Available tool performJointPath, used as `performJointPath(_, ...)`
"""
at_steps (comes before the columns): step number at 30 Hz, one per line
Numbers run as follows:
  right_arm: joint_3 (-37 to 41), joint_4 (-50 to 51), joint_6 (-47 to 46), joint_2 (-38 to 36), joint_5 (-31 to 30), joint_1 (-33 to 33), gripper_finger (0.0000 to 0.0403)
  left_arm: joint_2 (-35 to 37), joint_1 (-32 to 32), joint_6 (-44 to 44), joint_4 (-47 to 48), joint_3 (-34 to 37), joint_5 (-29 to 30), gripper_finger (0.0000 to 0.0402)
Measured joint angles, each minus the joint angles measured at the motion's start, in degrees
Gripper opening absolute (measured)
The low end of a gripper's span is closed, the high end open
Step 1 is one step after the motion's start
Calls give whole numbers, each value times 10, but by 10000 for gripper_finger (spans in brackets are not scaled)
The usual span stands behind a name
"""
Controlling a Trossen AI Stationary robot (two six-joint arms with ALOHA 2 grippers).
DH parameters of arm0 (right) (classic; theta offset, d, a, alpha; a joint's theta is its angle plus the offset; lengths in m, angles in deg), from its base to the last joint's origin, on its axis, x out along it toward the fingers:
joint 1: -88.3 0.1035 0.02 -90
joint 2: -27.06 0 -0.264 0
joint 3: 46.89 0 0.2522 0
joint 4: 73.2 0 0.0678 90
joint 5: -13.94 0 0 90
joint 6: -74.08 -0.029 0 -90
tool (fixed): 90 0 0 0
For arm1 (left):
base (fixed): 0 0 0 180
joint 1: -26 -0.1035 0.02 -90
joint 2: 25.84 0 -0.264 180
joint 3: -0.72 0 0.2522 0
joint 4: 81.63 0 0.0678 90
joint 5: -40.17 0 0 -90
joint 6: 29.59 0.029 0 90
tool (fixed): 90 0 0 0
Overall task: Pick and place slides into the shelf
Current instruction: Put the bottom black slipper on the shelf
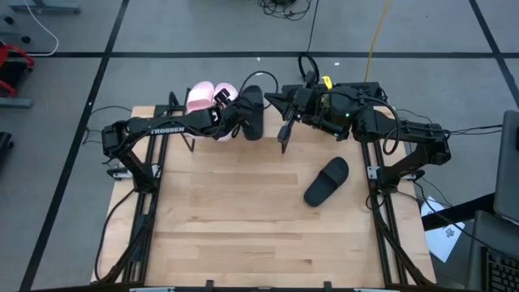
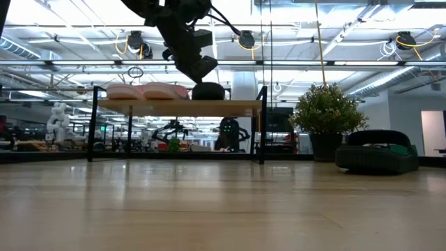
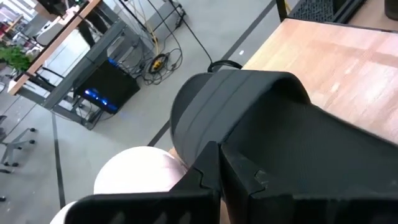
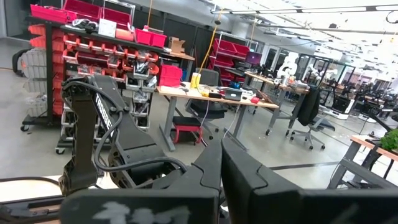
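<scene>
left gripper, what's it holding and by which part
The left gripper holds nothing; it is shut, and the black slide beneath it rests on the shelf.

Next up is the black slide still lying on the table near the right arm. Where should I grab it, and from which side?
Grip the black slide across its wide strap, coming straight down from above with the right gripper, the nearer arm. It lies flat and sole-down, angled across the table, so the raised strap is probably the one part jaws can close around. Turn the wrist to match that angle.

My surface is pale, smooth wood. The black slide on the shelf looks matt and foam-like; the shelf has a light wood top on thin black metal legs.
</scene>
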Motion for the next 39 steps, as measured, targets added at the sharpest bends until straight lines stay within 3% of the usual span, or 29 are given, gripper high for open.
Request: performJointPath(39,0,0,0,0,0,0,0,2,-1,100,-3,0,0,0)
